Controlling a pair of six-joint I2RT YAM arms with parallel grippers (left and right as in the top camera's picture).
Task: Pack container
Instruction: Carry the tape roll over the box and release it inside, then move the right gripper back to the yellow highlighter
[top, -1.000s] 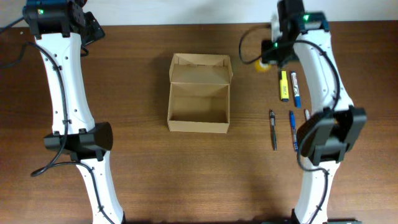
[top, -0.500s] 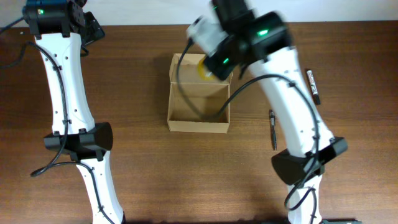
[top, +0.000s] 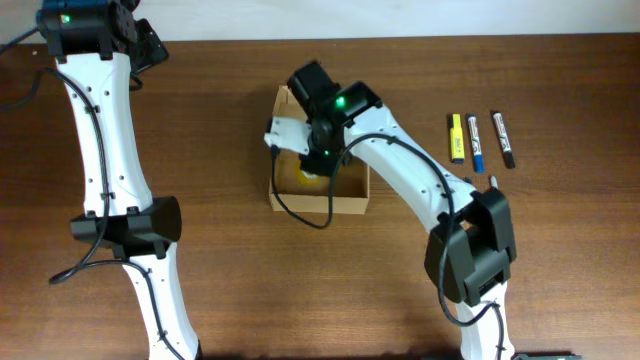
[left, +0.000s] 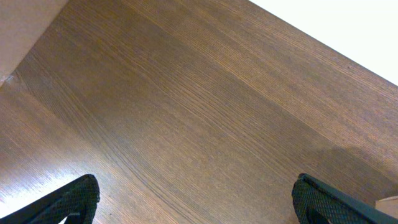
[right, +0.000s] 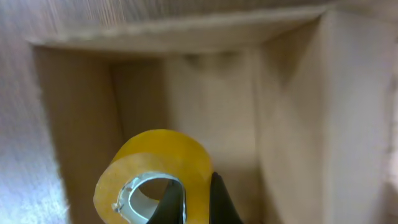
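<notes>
The container (top: 290, 203) is a tan cardboard box in the middle of the table with its flap lid open at the back. My right gripper (top: 318, 160) is above it, shut on the wall of a yellow tape roll (top: 307, 176). In the right wrist view one finger is inside the roll's core and the other outside, so the gripper (right: 198, 199) pinches the tape roll (right: 155, 162) well above the container floor (right: 211, 106). My left gripper (left: 194, 193) is open over bare wood at the table's far left, holding nothing.
A yellow highlighter (top: 456, 138), a blue marker (top: 475, 142) and a black marker (top: 503, 138) lie side by side to the right of the box. The right arm crosses the table between them and the box. The left arm stands along the left side.
The right arm has swung from the far right of the table over to the box, carrying the tape roll, and is lowering it toward the inside. The left arm has not moved.
</notes>
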